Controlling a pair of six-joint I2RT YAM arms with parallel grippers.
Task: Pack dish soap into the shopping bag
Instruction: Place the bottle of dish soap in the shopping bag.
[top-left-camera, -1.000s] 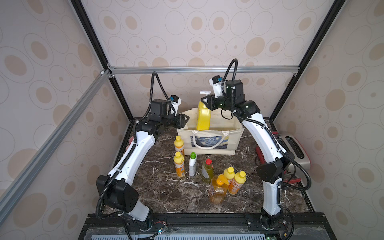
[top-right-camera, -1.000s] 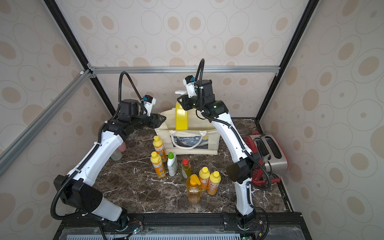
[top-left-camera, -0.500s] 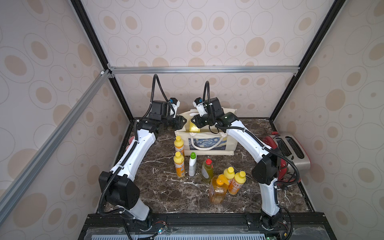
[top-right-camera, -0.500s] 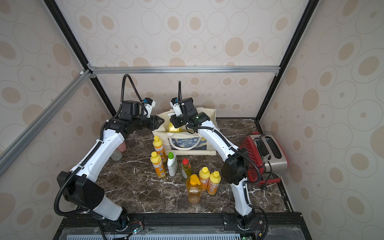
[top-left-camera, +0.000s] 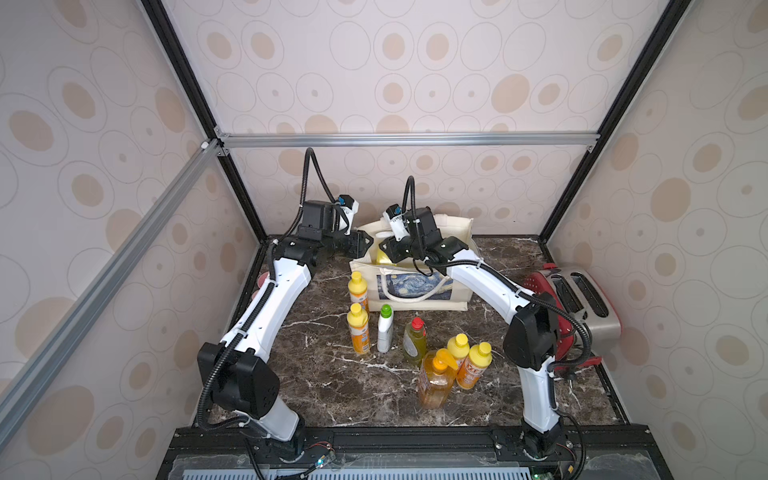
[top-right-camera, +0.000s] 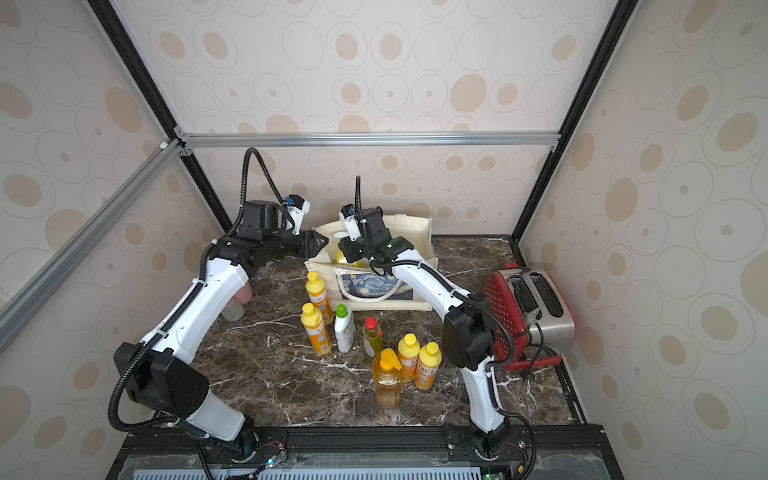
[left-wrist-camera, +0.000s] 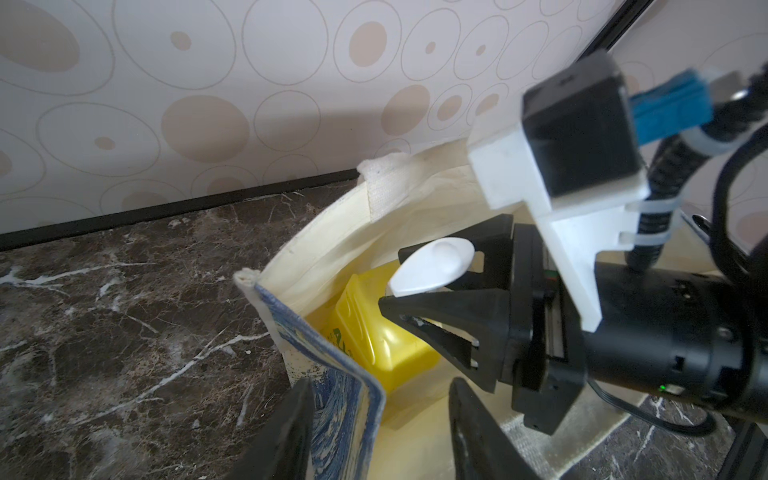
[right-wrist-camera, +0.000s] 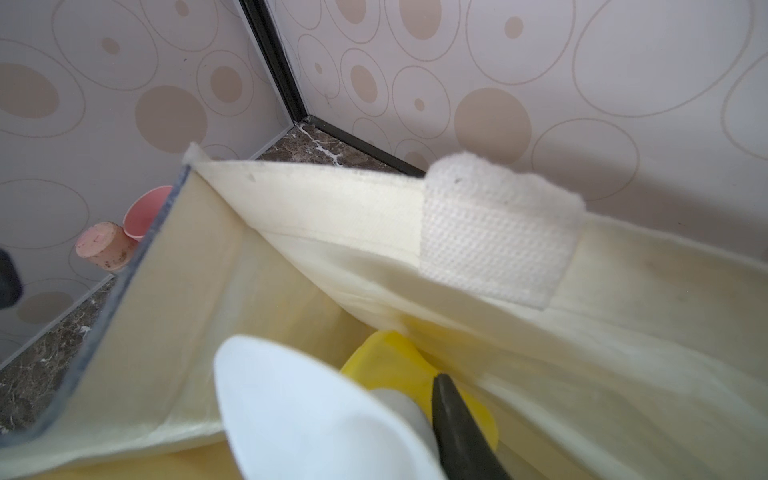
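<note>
Top views – tote: tote (top-left-camera: 455, 228) (top-right-camera: 409, 228) upright at rear of marble tabletop (top-left-camera: 324, 386), mouth open, starry print facing front.
Top views – R gripper: R gripper (top-left-camera: 386, 253) (top-right-camera: 348, 254) dipped into tote mouth at its left end, fingers pinching neck of yellow pump bottle (top-left-camera: 380, 260) (top-right-camera: 343, 260).
Top views – bottle: body down inside tote; only a yellow sliver and white pump head (top-left-camera: 382, 236) showing.
Top views – L gripper: L gripper (top-left-camera: 369, 245) (top-right-camera: 323, 241) level at tote's left rim; finger gap unreadable from up here.
Top views – rest of soap: small orange bottles (top-left-camera: 358, 291) (top-left-camera: 358, 330) (top-left-camera: 457, 349) (top-left-camera: 473, 368), white green-cap bottle (top-left-camera: 385, 328), greenish red-cap bottle (top-left-camera: 414, 343), clear orange pump bottle (top-left-camera: 434, 378), all upright in front of tote, outside it.
Top views – other: toaster (top-left-camera: 582, 303) (top-right-camera: 536, 299) at right edge.
L wrist – L gripper: L gripper (left-wrist-camera: 380, 388) fingers (left-wrist-camera: 291, 432) spread wide, straddling tote's printed corner (left-wrist-camera: 349, 386); cloth between them, not squeezed.
L wrist – R gripper: R gripper (left-wrist-camera: 390, 277) closed on neck just under pump head (left-wrist-camera: 432, 266).
L wrist – bottle: yellow pump bottle (left-wrist-camera: 374, 336) tilted, inside tote, body below rim; base on tote floor or not – can't tell.
R wrist – finger: one dark finger (right-wrist-camera: 457, 424) beside bottle's yellow shoulder (right-wrist-camera: 390, 357); other finger hidden by pump head (right-wrist-camera: 307, 415).
R wrist – tote: cream inner walls (right-wrist-camera: 332, 199) around bottle; white woven tab (right-wrist-camera: 498, 237) on far rim.
R wrist – beyond tote: pink cup (right-wrist-camera: 145, 212) and cork-stoppered jar (right-wrist-camera: 106, 245) near side wall, outside tote.
</note>
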